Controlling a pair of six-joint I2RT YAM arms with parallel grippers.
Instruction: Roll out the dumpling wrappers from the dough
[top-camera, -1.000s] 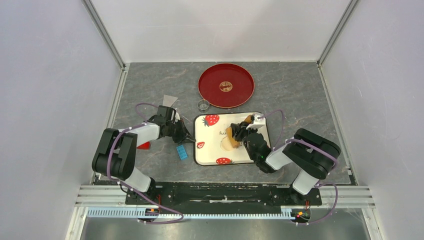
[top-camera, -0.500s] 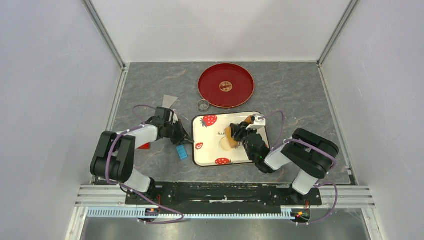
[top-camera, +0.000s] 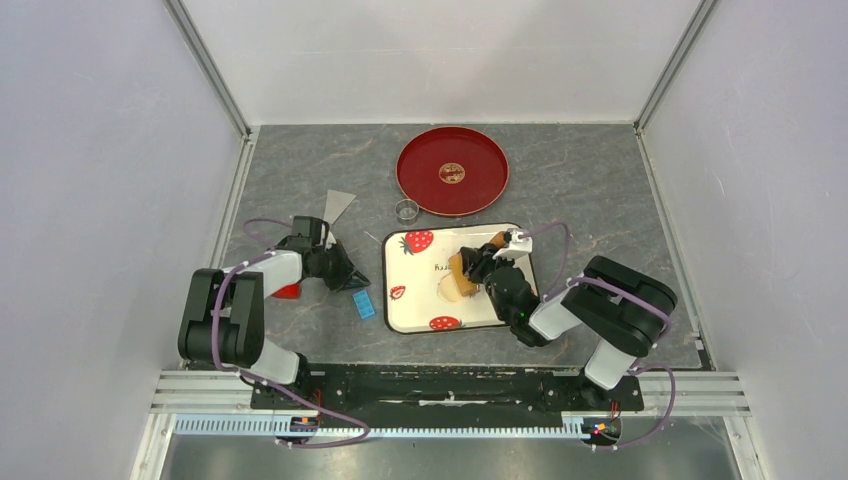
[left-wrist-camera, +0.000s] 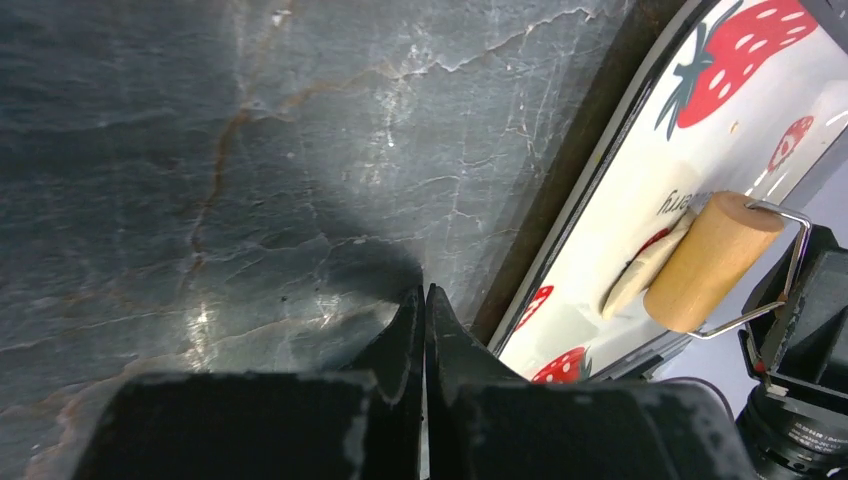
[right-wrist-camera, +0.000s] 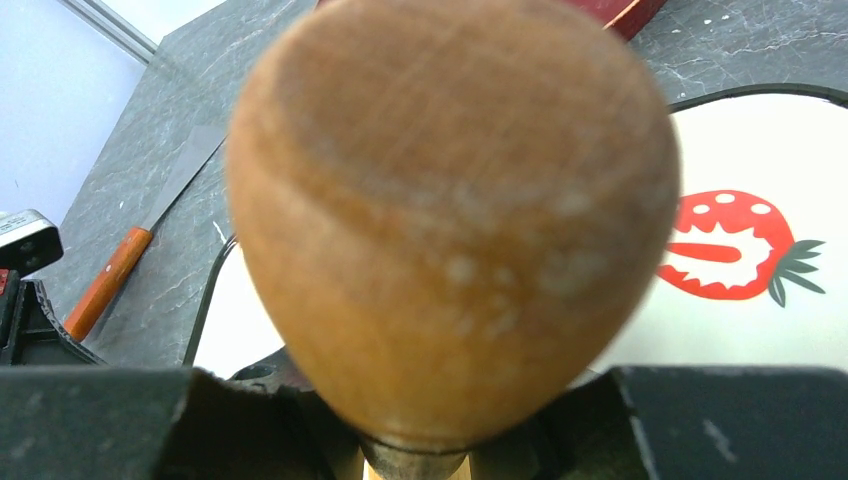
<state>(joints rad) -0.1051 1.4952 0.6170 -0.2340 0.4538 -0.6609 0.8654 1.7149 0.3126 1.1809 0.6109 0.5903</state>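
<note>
Upon the strawberry-printed tray (top-camera: 418, 305), at the middle of the table (top-camera: 600, 190), lies the dough round (left-wrist-camera: 640, 278). It is a pale piece which, judging by its thick edge in the left wrist view, is not yet thinned to a wrapper.

Above it, the right claw (top-camera: 487, 262) is clenched on the handle of a small wooden roller (left-wrist-camera: 712, 262). The handle's knob fills the right wrist view, so the grip shows only at the knob's foot. The roller's drum touches the dough along one side.

From the right claw, the dough lies on the near-left side of the drum, toward the tray's left rim. The drum's long axis runs across that direction.

Judgement: the coming stroke should carry the drum toward the tray's left edge, over the dough and at right angles to the drum's axis. A push along the axis would probably only shove the piece aside.

Off the tray, the left claw (left-wrist-camera: 425, 305) is pinched shut on nothing. Its tips are low over bare table beside the tray's left rim, with that rim between them and the dough. The right arm is therefore both the nearer one and the one holding the tool.

Beyond the tray's far edge lie a red plate (top-camera: 420, 185), a metal ring (top-camera: 406, 210) and a scraper (top-camera: 338, 203).
</note>
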